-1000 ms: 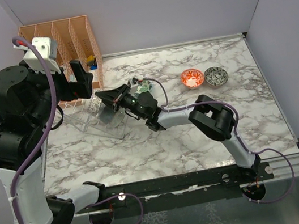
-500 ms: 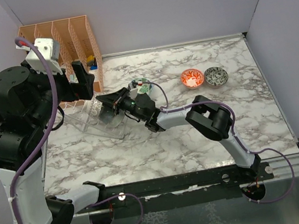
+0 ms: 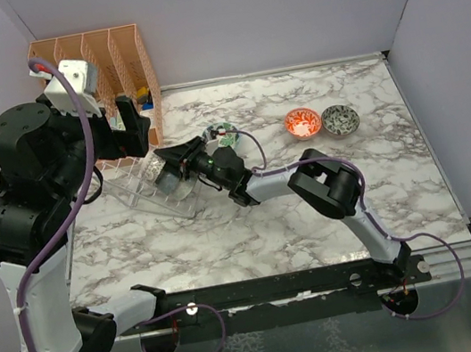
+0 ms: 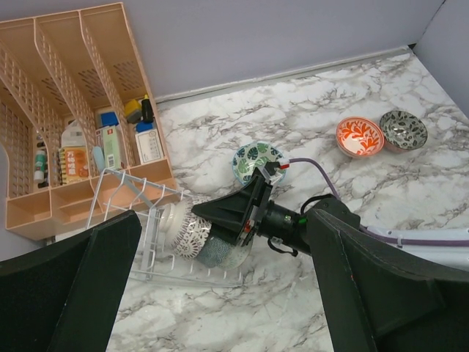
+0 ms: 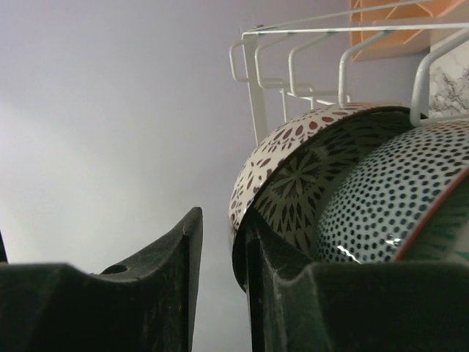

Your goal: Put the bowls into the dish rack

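Note:
The dish rack (image 3: 130, 192) lies at the left by the orange organizer, also in the left wrist view (image 4: 117, 192) and the right wrist view (image 5: 256, 73). A pale grey-white lace-patterned bowl (image 4: 176, 227) and a blue-grey dotted bowl (image 4: 220, 251) stand on edge in it. My right gripper (image 3: 166, 160) reaches into the rack; its fingers (image 5: 176, 279) are slightly apart, with the pale bowl's rim (image 5: 253, 172) at the right finger's tip. The teal-green bowl (image 3: 221, 133), red-orange bowl (image 3: 302, 122) and grey speckled bowl (image 3: 340, 120) sit on the table. My left gripper (image 3: 130, 126) hovers high, open and empty.
The orange perforated organizer (image 3: 104, 67) with small items stands in the back left corner, right behind the rack. Grey walls close the back and both sides. My right arm (image 3: 327, 183) stretches across the table's middle toward the rack.
My right gripper has moved a little lower into the rack with the dotted bowl. The left arm has shifted slightly, still raised.

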Tool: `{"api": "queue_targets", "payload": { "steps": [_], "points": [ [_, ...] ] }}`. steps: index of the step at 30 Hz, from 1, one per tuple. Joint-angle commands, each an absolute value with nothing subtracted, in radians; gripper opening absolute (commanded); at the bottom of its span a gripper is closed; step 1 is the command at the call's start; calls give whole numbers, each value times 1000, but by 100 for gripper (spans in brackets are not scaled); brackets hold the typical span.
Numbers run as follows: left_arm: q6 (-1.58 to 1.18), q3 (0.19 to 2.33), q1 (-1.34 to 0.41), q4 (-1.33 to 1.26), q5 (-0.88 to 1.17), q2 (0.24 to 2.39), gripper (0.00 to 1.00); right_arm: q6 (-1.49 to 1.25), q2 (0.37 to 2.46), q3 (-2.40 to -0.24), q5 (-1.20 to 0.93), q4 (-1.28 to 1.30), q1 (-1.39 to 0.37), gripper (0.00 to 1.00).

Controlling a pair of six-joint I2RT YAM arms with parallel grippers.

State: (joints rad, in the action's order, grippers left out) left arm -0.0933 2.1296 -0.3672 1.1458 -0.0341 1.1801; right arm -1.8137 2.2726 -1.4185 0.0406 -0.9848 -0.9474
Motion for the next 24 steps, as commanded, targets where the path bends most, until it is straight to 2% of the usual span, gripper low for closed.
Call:
{"api": "queue_targets", "payload": {
  "steps": [1, 13, 24],
  "points": [
    [-75, 2129, -372, 1128, -54, 1177, 99, -1827, 2265, -1457, 6, -969, -940, 30],
    [-68, 2138, -384, 1128, -77, 1186, 99, -1825, 2147, -1445, -65, -679, -934, 46],
    [-66, 2135, -393, 1128, -84, 1184, 99, -1801, 2074, -1418, -71, -513, -926, 48]
  ]
}}
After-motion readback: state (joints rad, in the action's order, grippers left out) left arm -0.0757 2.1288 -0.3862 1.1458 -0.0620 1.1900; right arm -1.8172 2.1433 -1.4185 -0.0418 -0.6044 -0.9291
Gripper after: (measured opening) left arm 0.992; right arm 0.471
